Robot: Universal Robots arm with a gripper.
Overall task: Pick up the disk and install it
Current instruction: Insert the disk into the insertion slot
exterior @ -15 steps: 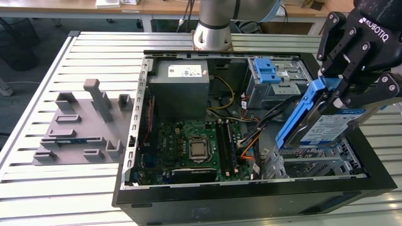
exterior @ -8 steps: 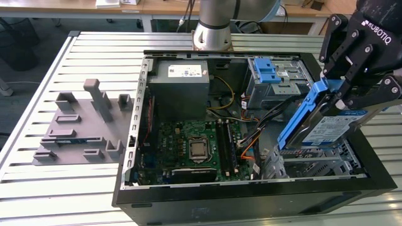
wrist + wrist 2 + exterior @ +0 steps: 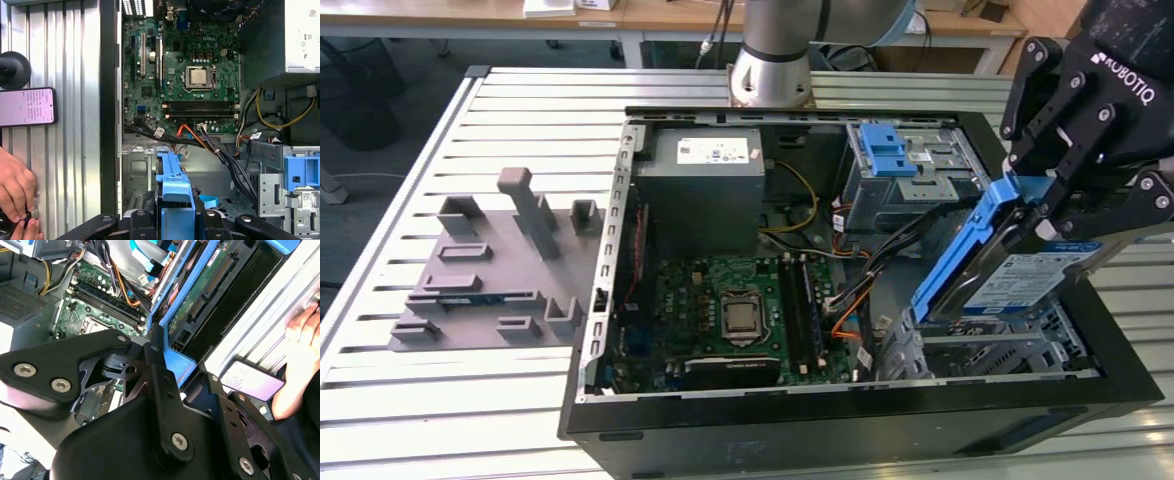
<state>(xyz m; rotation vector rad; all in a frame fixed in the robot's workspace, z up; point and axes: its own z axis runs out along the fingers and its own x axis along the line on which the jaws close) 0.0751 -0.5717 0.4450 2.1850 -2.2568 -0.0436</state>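
"Black metal fingers (image 3: 155, 347) so close up! Are they yours?"

"Yes. They belong to my gripper (image 3: 1041, 205), and its jaws are squeezed tight on the disk (image 3: 1034, 275), a flat silver metal box with a blue-and-white label and blue plastic rails."

"Where is the disk?"

"Up in the air, tipped on its edge, over the corner of the open black computer case (image 3: 854, 425) on the exterior view's right. Under it sits a bare metal bay (image 3: 1001, 350). I cannot tell if they touch."

"What else is in the case?"

"A green board (image 3: 720, 300) lies flat at the bottom. A grey boxy power supply (image 3: 700, 185) stands at the far end in the exterior view, and a metal cage with two blue tabs (image 3: 901, 160) is beside it."

"Whose hand (image 3: 15, 187) is that?"

"A person's. It is over the ridged silver table (image 3: 520, 110), near a phone with a pale pink screen (image 3: 26, 106)."
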